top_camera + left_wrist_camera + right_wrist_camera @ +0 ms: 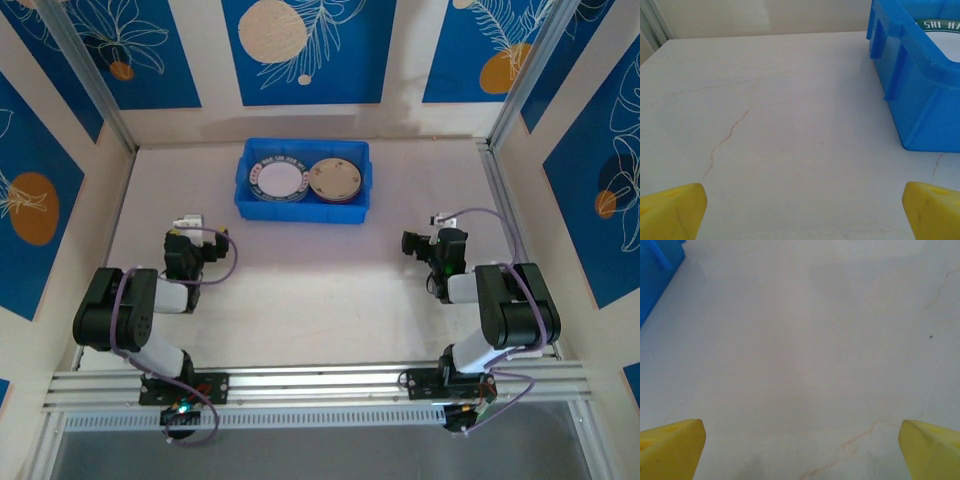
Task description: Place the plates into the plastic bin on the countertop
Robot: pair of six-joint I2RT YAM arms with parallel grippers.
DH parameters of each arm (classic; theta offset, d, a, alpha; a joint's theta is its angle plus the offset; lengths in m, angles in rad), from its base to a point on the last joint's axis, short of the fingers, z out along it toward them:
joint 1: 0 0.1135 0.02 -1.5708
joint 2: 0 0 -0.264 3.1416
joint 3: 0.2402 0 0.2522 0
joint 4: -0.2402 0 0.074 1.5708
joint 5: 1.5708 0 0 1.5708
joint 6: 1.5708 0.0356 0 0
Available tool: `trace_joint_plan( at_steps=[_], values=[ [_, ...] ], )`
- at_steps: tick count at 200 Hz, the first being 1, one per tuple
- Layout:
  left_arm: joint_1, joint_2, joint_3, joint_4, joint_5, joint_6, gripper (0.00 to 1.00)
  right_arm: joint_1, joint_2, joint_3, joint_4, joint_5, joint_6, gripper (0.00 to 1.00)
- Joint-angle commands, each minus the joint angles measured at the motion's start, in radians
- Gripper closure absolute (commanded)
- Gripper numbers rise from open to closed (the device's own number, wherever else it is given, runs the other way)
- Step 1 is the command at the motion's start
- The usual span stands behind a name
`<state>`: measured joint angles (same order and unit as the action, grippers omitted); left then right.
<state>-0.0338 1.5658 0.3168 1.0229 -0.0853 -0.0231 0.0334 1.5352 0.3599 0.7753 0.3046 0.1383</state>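
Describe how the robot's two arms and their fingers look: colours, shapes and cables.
The left arm and the right arm have bulky black joints joined by white links, with a thin purple cable looping along each. The left fingers and the right fingers are bright yellow wedges.
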Motion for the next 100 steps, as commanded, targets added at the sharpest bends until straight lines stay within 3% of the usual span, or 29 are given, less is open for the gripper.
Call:
trace_joint_plan(
  at_steps=[1,100],
  values=[
    [0.005,-0.002,0.018,-0.012,0.011,0.011,0.0,0.002,-0.007,0.031,0.098,-0.05,-0.011,0.01],
    [-0.008,-0.003,0.023,-0.02,-0.012,0.019,0.0,-0.006,-0.013,0.042,0.062,-0.073,-0.009,0.01]
  ],
)
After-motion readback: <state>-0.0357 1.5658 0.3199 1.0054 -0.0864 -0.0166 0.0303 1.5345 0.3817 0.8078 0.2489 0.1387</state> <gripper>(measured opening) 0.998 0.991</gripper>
